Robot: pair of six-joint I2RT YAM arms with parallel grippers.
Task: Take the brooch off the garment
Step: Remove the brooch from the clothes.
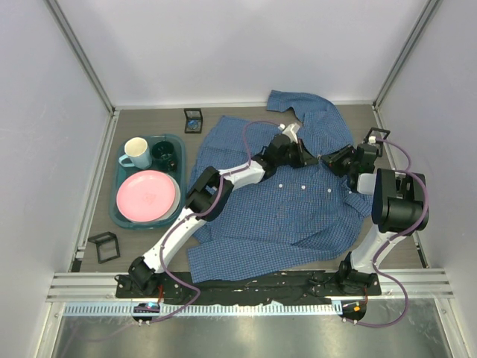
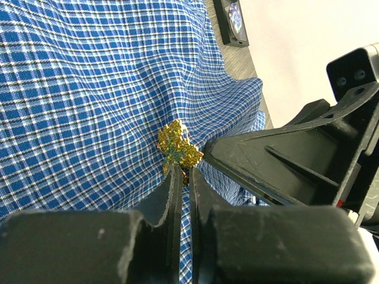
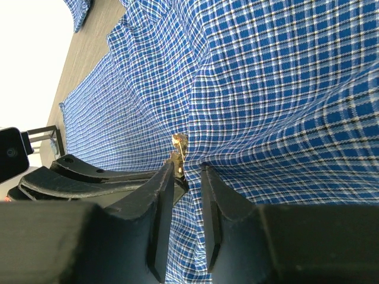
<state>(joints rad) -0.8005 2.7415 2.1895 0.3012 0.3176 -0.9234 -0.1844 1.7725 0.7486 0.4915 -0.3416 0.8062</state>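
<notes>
Top external shows the shirt (image 1: 276, 216) spread flat. On its chest the left gripper (image 2: 183, 173) is clenched on the lower edge of the gold brooch (image 2: 176, 148), set to pull. The right gripper (image 3: 186, 168) straddles a raised fold beside it, probably to brace the cloth; whether it grips, I cannot tell. The pin is hidden.

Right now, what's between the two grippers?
The gold brooch, on the tented shirt, between left gripper and right gripper; the left wrist view shows it.
</notes>
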